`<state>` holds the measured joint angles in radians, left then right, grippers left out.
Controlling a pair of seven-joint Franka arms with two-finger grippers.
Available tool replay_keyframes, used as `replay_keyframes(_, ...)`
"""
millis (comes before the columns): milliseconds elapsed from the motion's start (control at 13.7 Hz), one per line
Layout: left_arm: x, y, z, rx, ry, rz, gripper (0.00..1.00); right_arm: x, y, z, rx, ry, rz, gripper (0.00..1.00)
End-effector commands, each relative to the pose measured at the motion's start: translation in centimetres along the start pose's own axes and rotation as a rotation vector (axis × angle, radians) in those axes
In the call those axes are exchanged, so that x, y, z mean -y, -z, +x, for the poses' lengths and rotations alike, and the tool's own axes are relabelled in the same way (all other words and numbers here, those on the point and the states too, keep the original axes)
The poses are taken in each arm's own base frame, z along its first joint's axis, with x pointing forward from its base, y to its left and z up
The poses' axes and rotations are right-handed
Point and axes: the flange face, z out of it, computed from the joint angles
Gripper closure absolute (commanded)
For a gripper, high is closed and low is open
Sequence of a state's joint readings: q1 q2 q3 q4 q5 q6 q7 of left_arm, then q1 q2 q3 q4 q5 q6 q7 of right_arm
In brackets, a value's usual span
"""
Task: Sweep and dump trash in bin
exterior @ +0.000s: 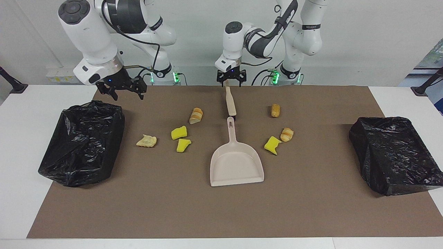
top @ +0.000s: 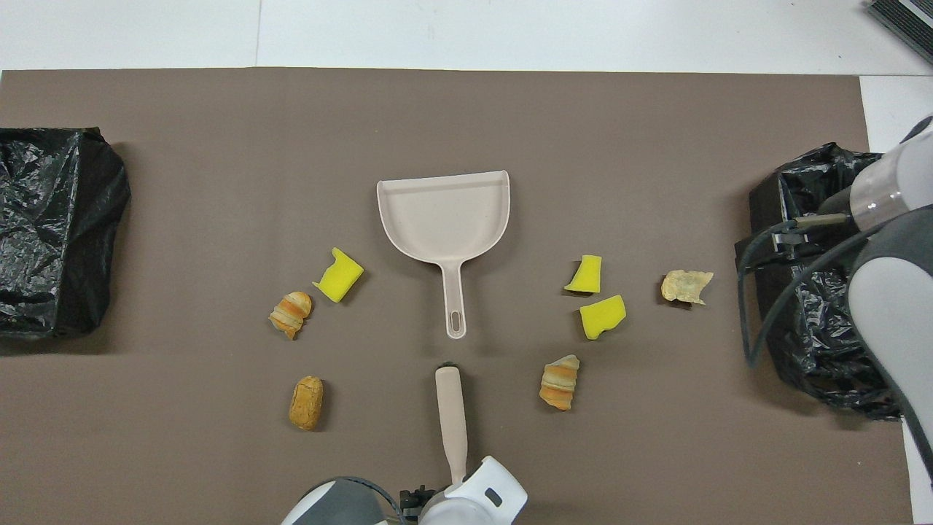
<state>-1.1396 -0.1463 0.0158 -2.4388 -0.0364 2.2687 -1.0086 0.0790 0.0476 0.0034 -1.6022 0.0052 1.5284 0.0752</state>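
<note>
The trash lies scattered on the brown mat (exterior: pixel 221 214): yellow sponge chunks (exterior: pixel 179 132) (exterior: pixel 182 145) (exterior: pixel 272 144) and tan bread pieces (exterior: pixel 196 115) (exterior: pixel 275 110) (exterior: pixel 287 134), plus a flat tan scrap (exterior: pixel 146 140). A beige dustpan (exterior: pixel 236 166) (top: pixel 443 215) lies mid-mat, handle toward the robots. The beige brush (exterior: pixel 230 103) (top: pixel 452 415) lies in line with it, nearer the robots. My left gripper (exterior: pixel 231 80) hangs open over the brush handle's end. My right gripper (exterior: pixel 119 90) hovers open by the corner of one bin (exterior: pixel 83 141).
Two black-bagged bins stand at the mat's ends, one at the right arm's end and the other (exterior: pixel 394 154) (top: pixel 824 335) at the left arm's end. White table (exterior: pixel 20 145) surrounds the mat. In the overhead view the right arm covers part of its bin.
</note>
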Motion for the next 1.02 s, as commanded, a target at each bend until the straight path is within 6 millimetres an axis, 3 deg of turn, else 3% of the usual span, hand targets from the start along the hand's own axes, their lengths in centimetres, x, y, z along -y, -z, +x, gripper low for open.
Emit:
replay_keyframes(0, 0.3, -0.8, -1.4, -0.008, 0.001, -0.025, 0.04, 1.9, 0.0, 1.0, -0.034, -0.022, 0.028, 0.00)
replay_keyframes(218, 0.4, -1.9, -2.7, 0.003, -0.020, -0.004, 0.31, 6.8, -1.1, 1.4, -0.055, -0.073, 0.030, 0.00)
replay_keyframes(437, 0.3, -1.8, -1.9, 0.002, -0.020, -0.006, 0.88, 10.8, -2.6, 2.2, -0.063, -0.127, 0.047, 0.00)
replay_keyframes(510, 0.5, -1.7, -1.6, 0.004, -0.026, -0.004, 0.99, 12.1, -3.0, 2.3, -0.066, -0.147, 0.058, 0.00)
replay_keyframes(728, 2.6, 0.4, 1.7, 0.012, -0.097, 0.007, 1.00, 14.8, -5.6, 3.3, -0.069, -0.174, 0.056, 0.00)
replay_keyframes(947, 6.6, 3.2, 5.2, 0.029, -0.168, 0.044, 1.00, 16.8, -7.9, 4.5, -0.086, -0.172, 0.063, 0.00)
